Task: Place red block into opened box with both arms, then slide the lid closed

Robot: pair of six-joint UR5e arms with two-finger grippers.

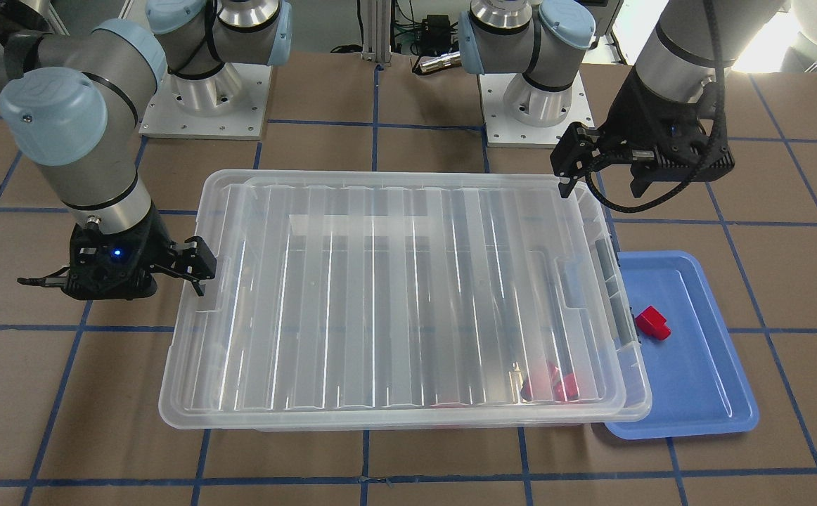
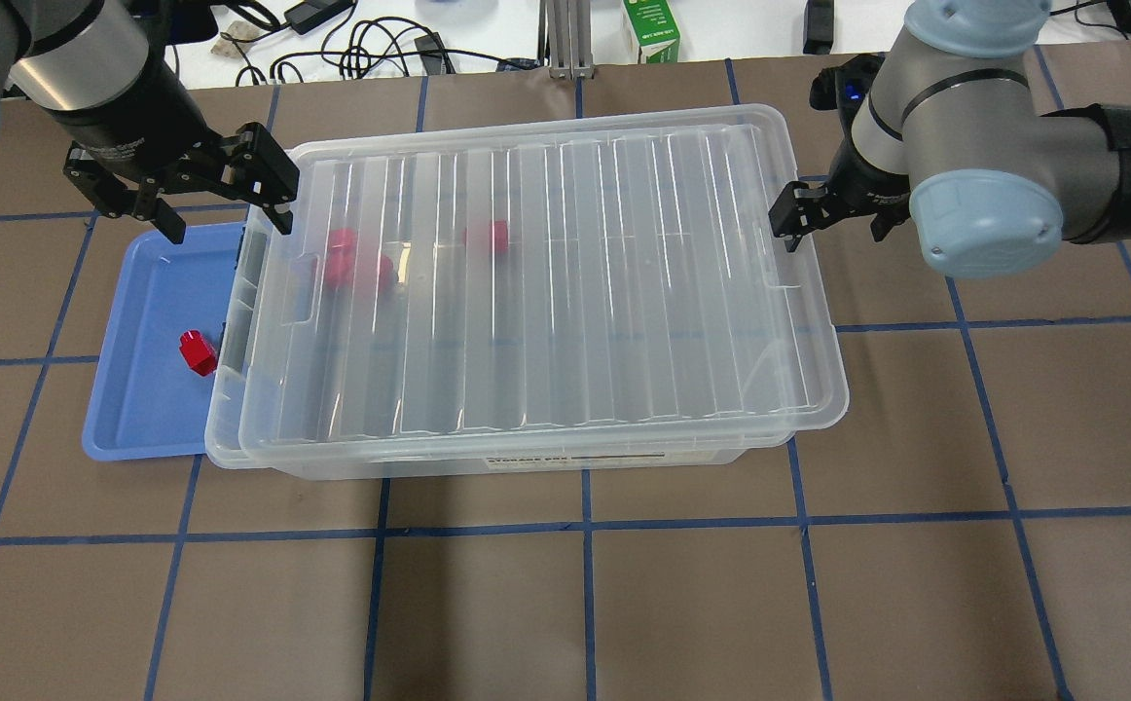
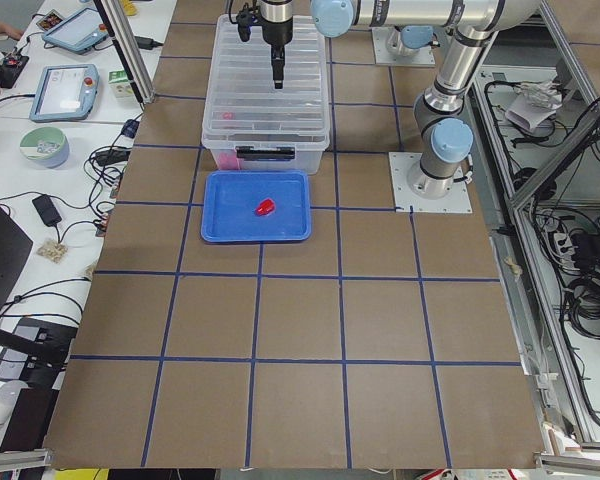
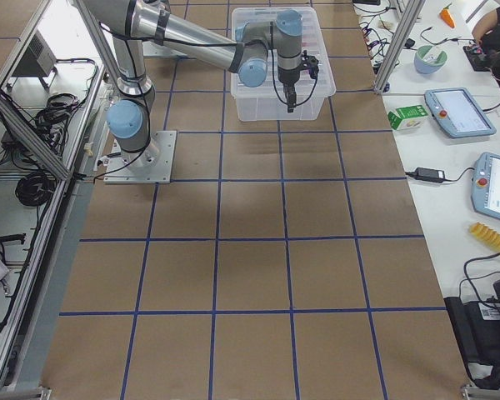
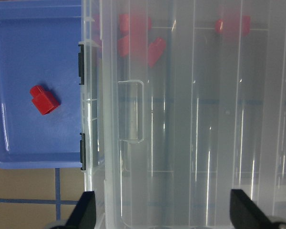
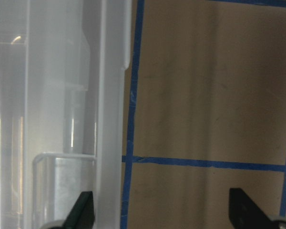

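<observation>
Directions are those of the overhead view, with 12 o'clock away from the robot.

Nearest the robot is the box [image 2: 381, 467]. Its long axis runs from 9 to 3 o'clock. The lid [image 2: 565, 292] lies on it with the same axis, but it is shifted toward 3 o'clock, so a narrow strip of the box at the 9 o'clock end is uncovered. In my judgement, closing needs a slide toward 9 o'clock.

One red block [image 2: 198, 352] lies on the blue tray [image 2: 137, 389], just beside that uncovered end. The left gripper is the nearer one to it, with the block toward 9 o'clock from this gripper.

Farther on, the other red blocks [image 2: 332, 243] show inside the box through the lid. I count three, perhaps four, because the plastic blurs them.

Highest are the two grippers. The left gripper [image 2: 227, 226] has its jaws spread wide and holds nothing, above the 9 o'clock end of the lid. The right gripper [image 2: 830, 226] is also wide and empty. It straddles the rim at the 3 o'clock end, one finger over the lid and the other over the table [image 6: 205, 95].

There is one box, one lid and one tray.
</observation>
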